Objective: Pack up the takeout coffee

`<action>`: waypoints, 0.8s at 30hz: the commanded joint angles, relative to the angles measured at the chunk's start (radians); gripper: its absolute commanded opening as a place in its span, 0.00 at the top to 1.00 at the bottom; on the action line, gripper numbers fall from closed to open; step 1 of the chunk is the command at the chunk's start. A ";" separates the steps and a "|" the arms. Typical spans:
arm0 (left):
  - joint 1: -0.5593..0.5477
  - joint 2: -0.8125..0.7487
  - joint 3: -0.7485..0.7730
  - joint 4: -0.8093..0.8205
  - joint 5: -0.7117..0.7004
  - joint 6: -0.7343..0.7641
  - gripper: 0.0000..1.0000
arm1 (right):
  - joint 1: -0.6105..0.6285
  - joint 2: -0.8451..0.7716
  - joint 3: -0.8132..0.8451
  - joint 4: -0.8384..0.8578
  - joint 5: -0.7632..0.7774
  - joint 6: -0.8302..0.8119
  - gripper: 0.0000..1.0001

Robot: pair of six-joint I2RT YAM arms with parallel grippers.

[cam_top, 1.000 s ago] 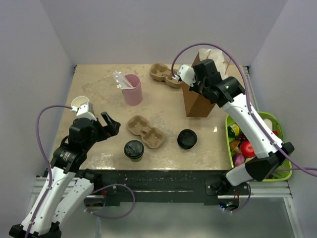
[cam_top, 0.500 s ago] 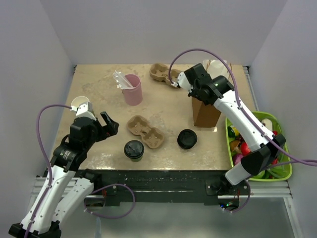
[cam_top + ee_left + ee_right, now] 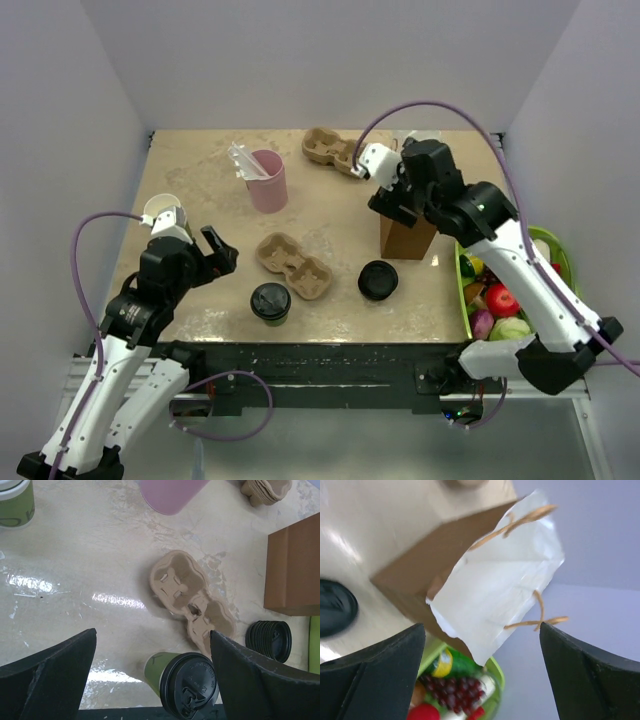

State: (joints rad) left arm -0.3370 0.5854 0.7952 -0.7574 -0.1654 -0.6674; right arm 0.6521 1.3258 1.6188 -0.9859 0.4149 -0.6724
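The takeout coffee [image 3: 270,302] is a small cup with a black lid, standing near the table's front edge. In the left wrist view the coffee [image 3: 187,686] has a greenish side and lies low between my fingers. My left gripper [image 3: 222,250] [image 3: 152,680] hovers open to the cup's left, touching nothing. A brown paper bag [image 3: 405,236] [image 3: 292,570] stands upright at the right. My right gripper [image 3: 392,203] [image 3: 482,675] is open above the bag's [image 3: 485,590] white-lined mouth, clear of its rim and handles.
A pulp cup carrier [image 3: 293,265] [image 3: 192,597] lies by the coffee, with a stack of black lids [image 3: 378,280] [image 3: 270,640] to its right. A pink cup [image 3: 267,180], more carriers [image 3: 332,150], an open cup [image 3: 160,209] and a green basket [image 3: 548,238] [image 3: 499,675] of fruit sit around.
My right gripper has opened and let go of the bag, which has come down and now stands on the table. The left arm has not moved.
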 commanded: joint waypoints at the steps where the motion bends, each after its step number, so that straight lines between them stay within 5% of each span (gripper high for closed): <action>1: -0.002 -0.001 0.045 -0.008 -0.016 0.019 0.00 | 0.007 -0.118 0.087 0.303 -0.181 0.241 0.02; 2: -0.003 -0.004 0.044 -0.008 -0.017 0.019 0.00 | 0.007 -0.149 0.084 0.334 -0.302 0.405 0.02; 6: -0.003 -0.015 0.047 -0.014 -0.016 0.014 0.00 | 0.012 -0.143 0.086 0.381 -0.649 0.614 0.02; 10: -0.002 -0.022 0.056 -0.031 -0.017 0.017 0.00 | 0.086 -0.169 -0.141 0.533 -0.500 0.755 0.02; 16: -0.002 -0.032 0.053 -0.063 -0.039 0.022 0.00 | 0.329 -0.103 -0.304 0.533 -0.184 0.859 0.02; 19: -0.003 -0.042 0.027 -0.063 -0.037 0.025 0.00 | 0.441 -0.089 -0.393 0.626 -0.145 0.702 0.02; 24: -0.004 -0.039 0.007 -0.075 -0.033 0.032 0.00 | 0.474 -0.171 -0.684 0.822 -0.367 -0.012 0.02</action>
State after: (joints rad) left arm -0.3370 0.5461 0.8108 -0.8200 -0.1886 -0.6662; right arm 1.1252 1.2575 1.0771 -0.3481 0.1413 -0.1730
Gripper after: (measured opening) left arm 0.994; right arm 0.982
